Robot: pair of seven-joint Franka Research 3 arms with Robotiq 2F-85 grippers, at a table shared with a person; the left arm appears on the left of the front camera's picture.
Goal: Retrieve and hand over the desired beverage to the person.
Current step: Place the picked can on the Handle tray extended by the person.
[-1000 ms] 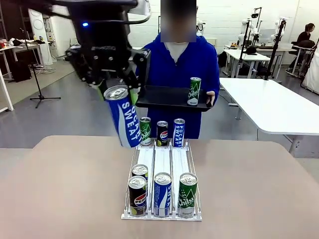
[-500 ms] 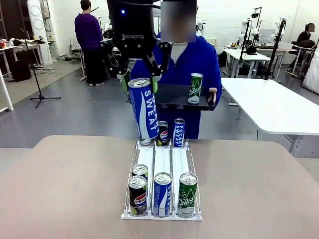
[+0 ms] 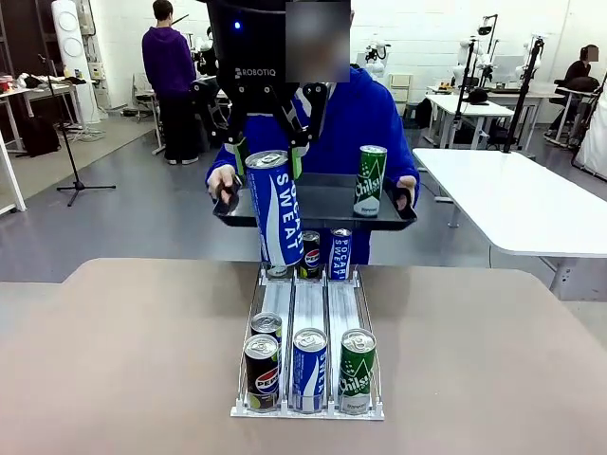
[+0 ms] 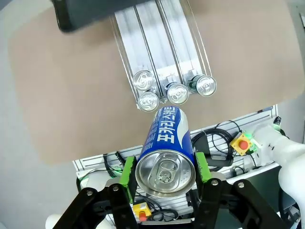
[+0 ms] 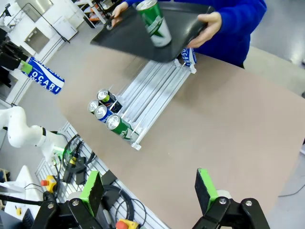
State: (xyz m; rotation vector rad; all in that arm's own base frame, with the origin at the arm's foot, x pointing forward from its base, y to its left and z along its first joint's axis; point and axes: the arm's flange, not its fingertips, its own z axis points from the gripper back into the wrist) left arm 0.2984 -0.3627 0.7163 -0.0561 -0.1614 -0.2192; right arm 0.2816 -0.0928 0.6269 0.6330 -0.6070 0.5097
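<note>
Front view: left gripper (image 3: pixel 268 152), black w/ green pads, hangs high over the far end of the table, jaws pinching the top of a tall blue-and-white Pocari Sweat can (image 3: pixel 275 209). Can hangs below the fingers, tilted slightly, lower end pointing down toward the far end of the clear acrylic three-lane can rack (image 3: pixel 308 313). Just behind the gripper, the person in a bright blue hoodie (image 3: pixel 365 109) holds a flat black tray (image 3: pixel 318 204) w/ both hands, one at each end. On the tray, to the gripper's right, stands a green Chilsung can (image 3: pixel 369 181), upright. Held can overlaps the tray's front edge in this view; can't tell if they touch.

Below the gripper, rack's far end holds three small cans, partly hidden by the held one. Rack's near end, well below and nearer the robot: a black Pepsi can (image 3: pixel 261 373) w/ another can right behind it, a blue-and-white can (image 3: pixel 309 369), a green can (image 3: pixel 357 371).

Left wrist view: green pads (image 4: pixel 127 172) press both sides of the blue can, silver lid facing the camera; rack's cans lie past the can's far end, over the tan tabletop (image 4: pixel 66 95).

Right wrist view: right gripper (image 5: pixel 147 188) spread wide, nothing between the pads, above the table's near edge. Rack, tray and hoodie sleeves are well ahead of it.
</note>
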